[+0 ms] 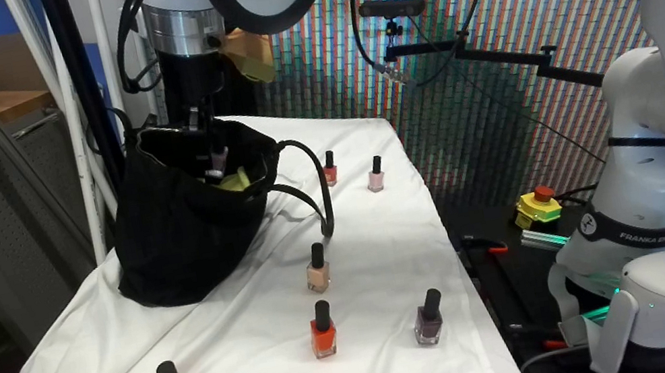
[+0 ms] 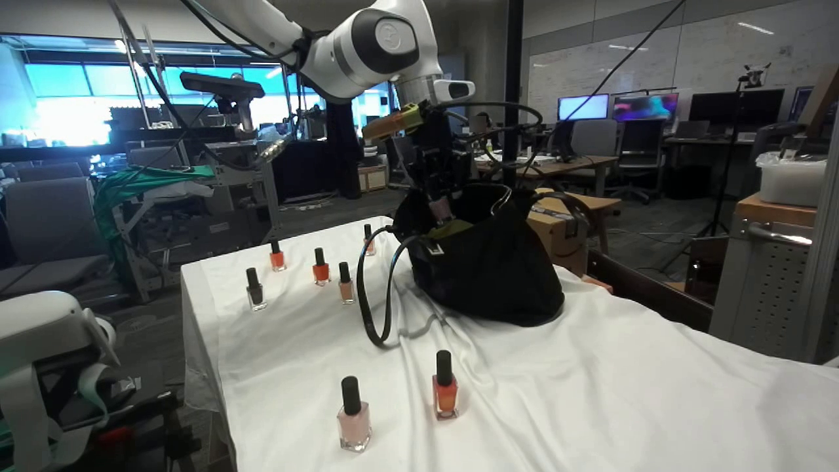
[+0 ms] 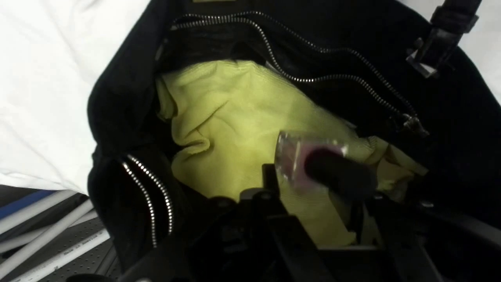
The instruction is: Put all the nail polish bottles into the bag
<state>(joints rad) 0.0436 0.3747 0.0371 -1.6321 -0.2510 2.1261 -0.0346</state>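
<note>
Over the yellow lining (image 3: 242,113) of the bag (image 1: 190,232), one bottle (image 3: 321,166) looks ready to drop

At the tips of the hand (image 3: 313,196), it tilts within the bag's mouth, long axis slanting across the gap, dark cap uppermost, base toward the lining. The jaws stand parted, and the bottle looks loose rather than pinched; a straight fall should land it inside. On the white-draped surface (image 2: 623,380), seven more bottles (image 2: 354,423) stand outside the bag. Farther back in an exterior view are lit monitors (image 2: 583,108) and a whiteboard (image 2: 655,56).
</note>
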